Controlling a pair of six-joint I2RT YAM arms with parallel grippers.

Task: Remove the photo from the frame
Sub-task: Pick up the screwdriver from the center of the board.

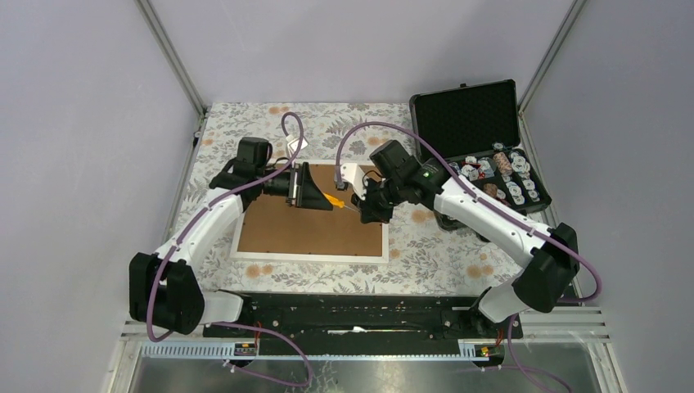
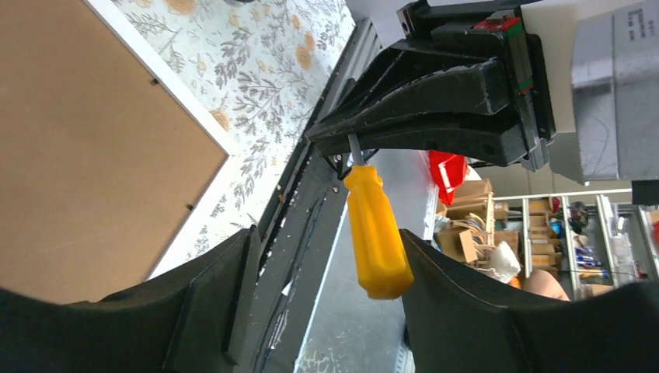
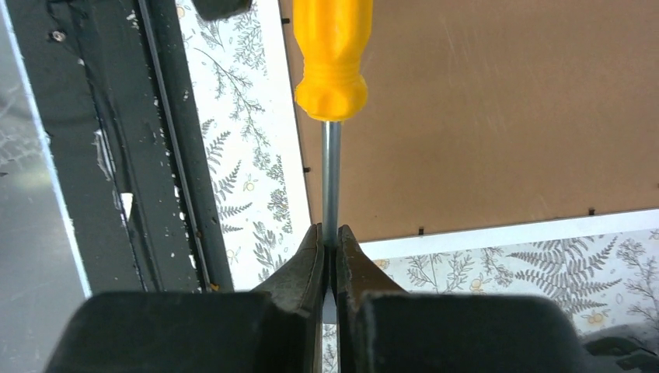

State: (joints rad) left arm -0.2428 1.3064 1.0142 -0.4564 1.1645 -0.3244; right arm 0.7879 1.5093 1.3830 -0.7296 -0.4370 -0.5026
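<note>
The frame (image 1: 311,233) lies face down on the floral cloth, brown back up inside a thin white border; the same back shows in the left wrist view (image 2: 93,155) and the right wrist view (image 3: 497,116). The photo is hidden under that back. My right gripper (image 1: 361,210) (image 3: 330,233) is shut on the steel shaft of a yellow-handled screwdriver (image 1: 334,200) (image 3: 330,54), held above the frame. My left gripper (image 1: 317,196) (image 2: 328,233) stands open around the handle (image 2: 377,233), which lies against one finger with a wide gap to the other.
An open black foam-lined case (image 1: 466,119) stands at the back right, with small round parts (image 1: 501,176) in its lower half. A black rail (image 1: 352,315) runs along the near table edge. Grey walls close in both sides.
</note>
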